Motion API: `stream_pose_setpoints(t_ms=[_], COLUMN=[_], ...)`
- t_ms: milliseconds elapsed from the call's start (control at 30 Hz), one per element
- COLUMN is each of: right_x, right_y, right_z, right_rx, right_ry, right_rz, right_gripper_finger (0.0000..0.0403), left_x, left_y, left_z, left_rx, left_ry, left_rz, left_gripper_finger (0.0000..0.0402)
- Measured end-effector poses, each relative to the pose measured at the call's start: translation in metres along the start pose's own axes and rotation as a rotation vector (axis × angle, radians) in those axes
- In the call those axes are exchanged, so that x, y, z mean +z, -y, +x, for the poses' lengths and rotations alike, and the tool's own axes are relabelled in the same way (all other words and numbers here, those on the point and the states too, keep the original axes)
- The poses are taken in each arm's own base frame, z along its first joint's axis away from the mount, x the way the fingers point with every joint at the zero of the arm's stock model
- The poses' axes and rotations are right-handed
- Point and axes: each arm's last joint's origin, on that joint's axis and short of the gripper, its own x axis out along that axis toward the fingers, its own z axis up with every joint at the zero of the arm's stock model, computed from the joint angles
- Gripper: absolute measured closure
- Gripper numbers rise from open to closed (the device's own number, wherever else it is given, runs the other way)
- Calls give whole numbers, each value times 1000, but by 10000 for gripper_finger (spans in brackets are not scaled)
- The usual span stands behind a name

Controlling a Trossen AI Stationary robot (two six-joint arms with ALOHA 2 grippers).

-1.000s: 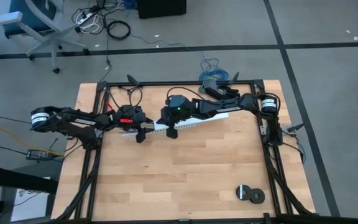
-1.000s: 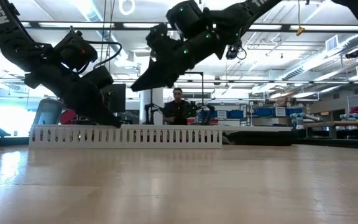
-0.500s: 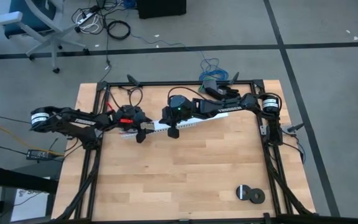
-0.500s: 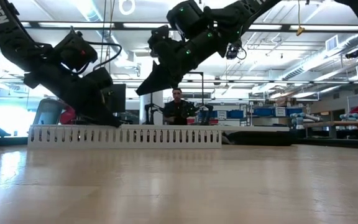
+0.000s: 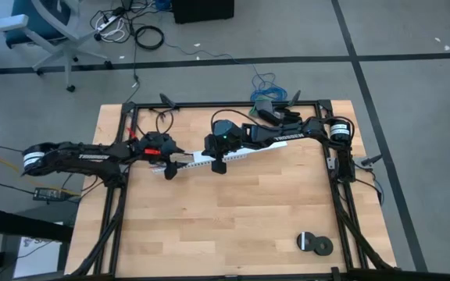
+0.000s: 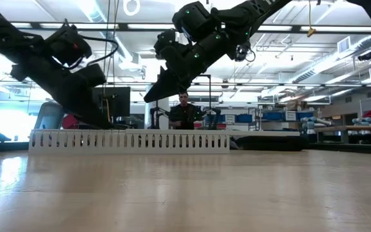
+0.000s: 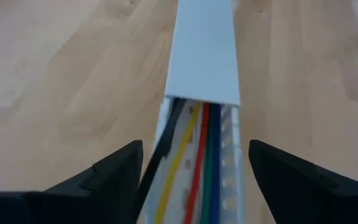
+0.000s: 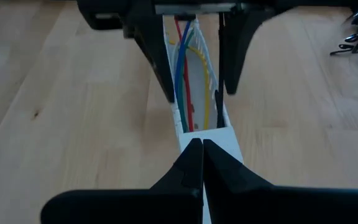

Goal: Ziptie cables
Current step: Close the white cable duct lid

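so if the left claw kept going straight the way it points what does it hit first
Probably the white cover on the channel. The open left claw straddles the channel's uncovered end, where the cables run under that cover. Depth is unclear, so it might slide alongside instead.

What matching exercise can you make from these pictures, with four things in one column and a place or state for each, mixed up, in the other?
Things:
1. left hand
2. right hand
3. cables
4. black rolls

Places or states:
A. lying inside the white slotted channel
B. shut, above the channel's covered part
C. on the table, in the near corner on the right arm's side
D. open, fingers either side of the channel's uncovered end

Pairs: 1-D, 2-B, 3-A, 4-C
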Motion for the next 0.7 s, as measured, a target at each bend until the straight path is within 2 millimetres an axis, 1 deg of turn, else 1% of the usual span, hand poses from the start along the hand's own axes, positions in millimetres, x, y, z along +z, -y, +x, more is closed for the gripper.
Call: stream_pose_setpoints(t_ms=[200,367,467,600,700], right_x=[0,0,0,0,0], right_y=[1,1,1,1,1], right_z=[0,0,0,0,0], right_rx=[-1,-1,-1,-1,-1], right_ry=[0,1,1,3,3], right_rz=[1,0,0,1,1], right_gripper_finger=[403,403,403,403,403], left_x=[-10,-25,-30,-31,-30], left_y=[6,7,6,6,6], left_z=[-9,-8,-7,-7,-7], left_rx=[-10,56,70,67,69], left_ry=[24,-16,-8,-9,1], left_rz=[-10,-23,-39,-72,-46], left_gripper_finger=[99,99,99,99,99])
